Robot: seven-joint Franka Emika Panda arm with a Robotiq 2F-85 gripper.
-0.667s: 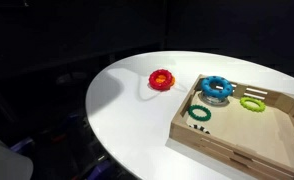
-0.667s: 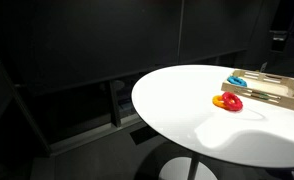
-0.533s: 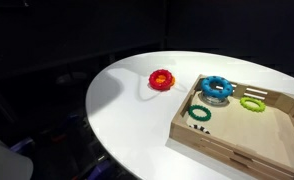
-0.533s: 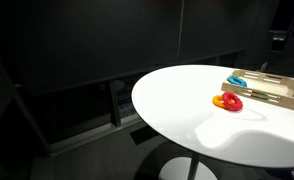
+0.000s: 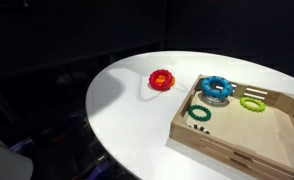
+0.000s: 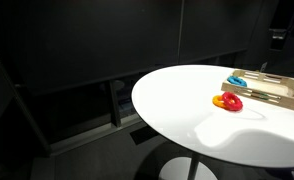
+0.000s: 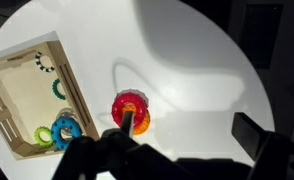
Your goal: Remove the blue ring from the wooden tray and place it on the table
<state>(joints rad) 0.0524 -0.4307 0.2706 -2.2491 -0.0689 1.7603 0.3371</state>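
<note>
The blue ring point(image 5: 217, 87) lies in a corner of the wooden tray point(image 5: 222, 150), which stands on the white round table point(image 5: 127, 110). It also shows in the exterior view point(image 6: 236, 80) and in the wrist view point(image 7: 59, 126), inside the tray point(image 7: 17, 65). My gripper point(image 7: 192, 135) shows in the second exterior view and in the wrist view. It is open and empty, high above the table point(image 7: 187, 60), to the right of the tray. One finger overlaps the red ring point(image 7: 122, 102) in the picture.
A dark green ring point(image 5: 199, 113) and a lime-green ring point(image 5: 252, 102) also lie in the tray. The red ring point(image 5: 162, 80) lies on the table beside the tray. The room around the table is dark.
</note>
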